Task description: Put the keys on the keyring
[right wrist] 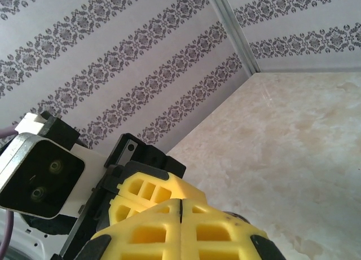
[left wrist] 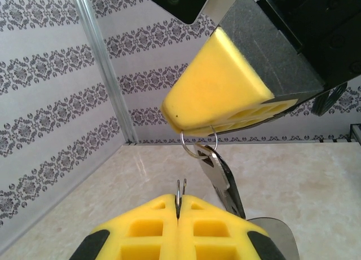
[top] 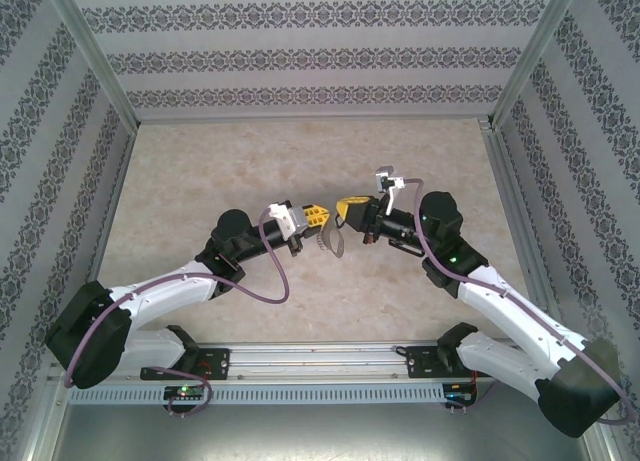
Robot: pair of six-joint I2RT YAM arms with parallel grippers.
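Bright, even, diffuse light; faint soft shadows; wrist views' foreground slightly blurred.

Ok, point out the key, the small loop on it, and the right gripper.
key (left wrist: 221, 178): left wrist view, on its metal body.
small loop (left wrist: 192, 154): left wrist view, lower curve of the wire.
right gripper (left wrist: 197, 126): left wrist view, between its yellow fingertips.

left arm (top: 170, 281) bent inward; left jaws closed | right arm (top: 510, 306) mirrored; right jaws closed

Lab test booth (wallpapered panels (top: 300, 41), aluminium frame (top: 95, 53)).
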